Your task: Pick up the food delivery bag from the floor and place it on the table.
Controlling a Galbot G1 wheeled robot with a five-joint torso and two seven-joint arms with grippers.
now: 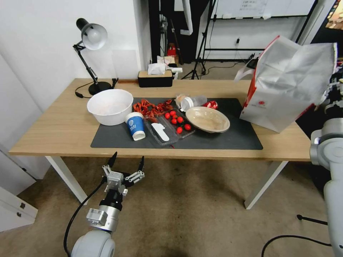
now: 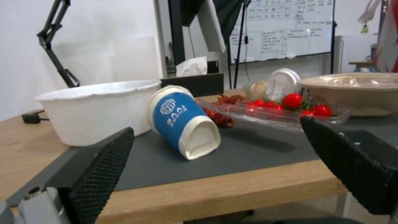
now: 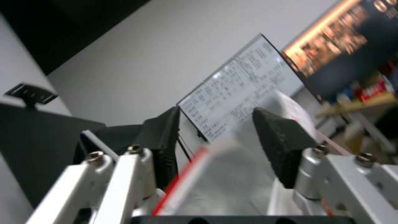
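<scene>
The food delivery bag, white and red with a silver foil top, stands tilted on the right end of the table, partly on the dark grey mat. My right gripper is at the bag's upper right edge. In the right wrist view the right gripper is open, its black pads standing apart on either side of the bag's red-trimmed rim. My left gripper hangs open and empty just in front of the table's near edge, over the floor.
On the mat lie a white bowl, a tipped blue paper cup, a clear tray of tomatoes, red crayfish and a beige bowl. A desk lamp and a tissue box stand at the back.
</scene>
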